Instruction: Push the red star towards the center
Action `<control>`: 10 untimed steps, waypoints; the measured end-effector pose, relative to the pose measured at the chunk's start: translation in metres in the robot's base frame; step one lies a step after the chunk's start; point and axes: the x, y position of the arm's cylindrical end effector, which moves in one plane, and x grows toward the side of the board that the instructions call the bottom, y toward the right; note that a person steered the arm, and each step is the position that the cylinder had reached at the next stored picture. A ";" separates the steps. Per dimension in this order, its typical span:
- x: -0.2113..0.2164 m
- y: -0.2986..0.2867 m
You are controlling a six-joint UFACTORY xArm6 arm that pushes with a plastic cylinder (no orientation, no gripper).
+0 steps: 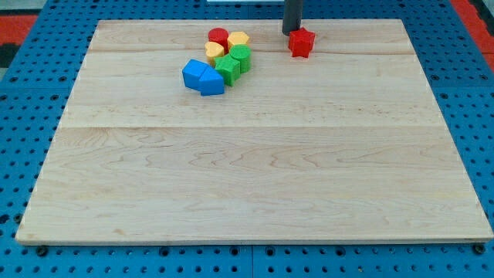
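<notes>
The red star [302,42] lies near the top edge of the wooden board [255,177], right of the middle. My tip [291,32] is the lower end of a dark rod coming down from the view's top. It stands just above and left of the red star, touching it or nearly so.
A tight cluster of blocks lies to the star's left: a red cylinder [218,36], a yellow block [238,39], another yellow block [215,52], a green cylinder [241,56], a green star [228,68], and two blue blocks [202,77]. Blue pegboard surrounds the board.
</notes>
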 end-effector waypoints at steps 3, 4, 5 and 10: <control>-0.026 -0.006; -0.041 0.015; 0.007 0.031; 0.186 -0.094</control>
